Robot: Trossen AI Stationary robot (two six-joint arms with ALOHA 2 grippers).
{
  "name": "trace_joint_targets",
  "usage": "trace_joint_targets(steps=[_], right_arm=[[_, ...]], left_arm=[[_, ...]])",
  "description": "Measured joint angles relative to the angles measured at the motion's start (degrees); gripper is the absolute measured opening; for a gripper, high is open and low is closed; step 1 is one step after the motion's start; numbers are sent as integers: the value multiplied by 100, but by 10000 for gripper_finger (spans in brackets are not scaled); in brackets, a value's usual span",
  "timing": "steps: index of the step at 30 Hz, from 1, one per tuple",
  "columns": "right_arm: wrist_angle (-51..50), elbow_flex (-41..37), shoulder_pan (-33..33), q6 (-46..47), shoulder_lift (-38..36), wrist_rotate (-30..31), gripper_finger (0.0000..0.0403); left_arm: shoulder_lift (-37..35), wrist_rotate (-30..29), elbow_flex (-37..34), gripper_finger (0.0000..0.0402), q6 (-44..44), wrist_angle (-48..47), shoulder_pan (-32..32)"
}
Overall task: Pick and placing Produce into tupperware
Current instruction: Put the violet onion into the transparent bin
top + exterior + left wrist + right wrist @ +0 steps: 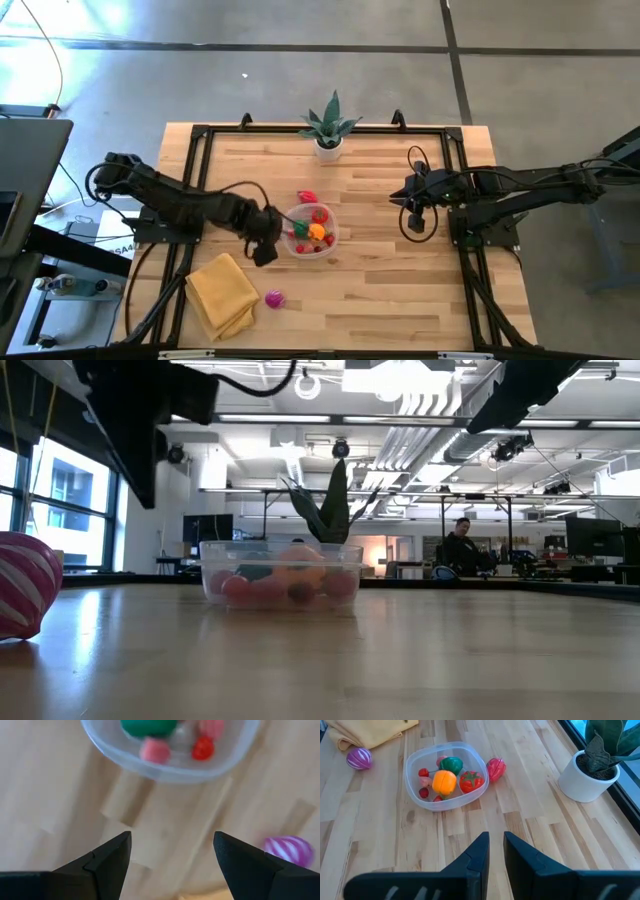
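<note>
The clear round tupperware (312, 232) sits mid-table and holds several produce pieces: orange, green, red and pink (445, 780). One red piece (496, 768) lies on the wood against its far side. A magenta striped piece (274, 298) lies alone toward the near edge, also seen in the left wrist view (290, 851). My left gripper (265, 245) hovers open and empty just left of the tupperware (170, 767). My right gripper (415, 215) waits shut, well right of the tupperware (470, 750).
A folded yellow cloth (222, 293) lies near the table's near-left corner, beside the magenta piece. A spiky green plant in a white pot (330, 130) stands at the far edge. Bare wood stretches between the tupperware and my right gripper.
</note>
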Motion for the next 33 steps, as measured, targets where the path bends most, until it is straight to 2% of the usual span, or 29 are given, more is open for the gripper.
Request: trace_joint_targets(steps=[8,12,26,33], right_arm=[[4,0,-1,0,0,-1,46],[5,0,1,0,0,-2,46],[5,0,0,0,0,0,46],[5,0,-1,0,0,-2,46]], left_arm=[[0,266,0,271,-1678,-105,-736],[0,268,0,271,-2086,-98,-940],[3,293,0,271,-1877,35,-1013],[4,409,0,271,-1645,713,-1010]])
